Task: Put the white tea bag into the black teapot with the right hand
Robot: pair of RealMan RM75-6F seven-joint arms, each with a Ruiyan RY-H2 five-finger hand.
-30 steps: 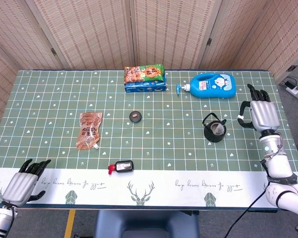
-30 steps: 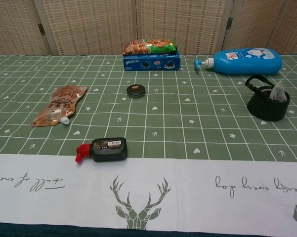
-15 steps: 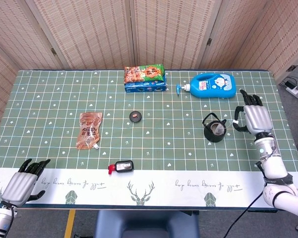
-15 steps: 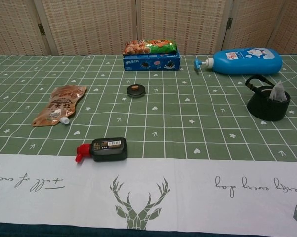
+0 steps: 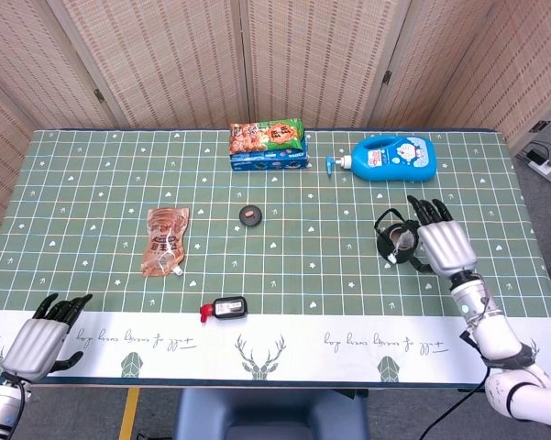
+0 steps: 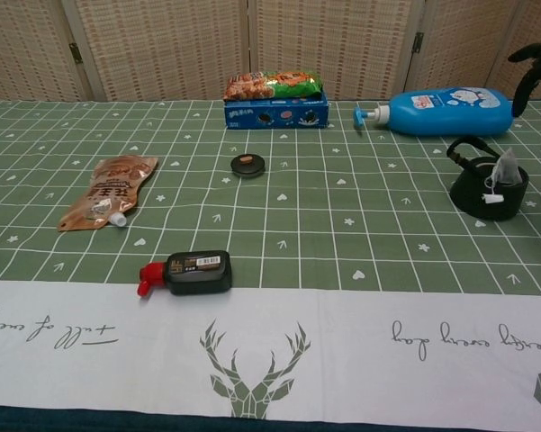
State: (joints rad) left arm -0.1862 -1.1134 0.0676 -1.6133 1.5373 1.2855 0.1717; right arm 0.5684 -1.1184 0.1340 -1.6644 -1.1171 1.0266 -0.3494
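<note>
The black teapot stands right of the table's middle, seen too in the chest view as the teapot. The white tea bag sits upright inside it, and its small tag hangs down the pot's side. In the head view the tea bag shows pale in the pot's mouth. My right hand hovers just right of the pot with fingers spread, holding nothing. Dark fingertips of that hand show at the chest view's top right. My left hand hovers open at the front left edge.
A snack pack on a blue cookie box and a blue pump bottle lie at the back. A brown pouch, a small round lid and a black bottle with a red cap lie further left.
My right hand has moved from the table's right edge leftward and nearer, up against the teapot. The tea bag's tag now hangs over the pot's side. The left hand has stayed still.
</note>
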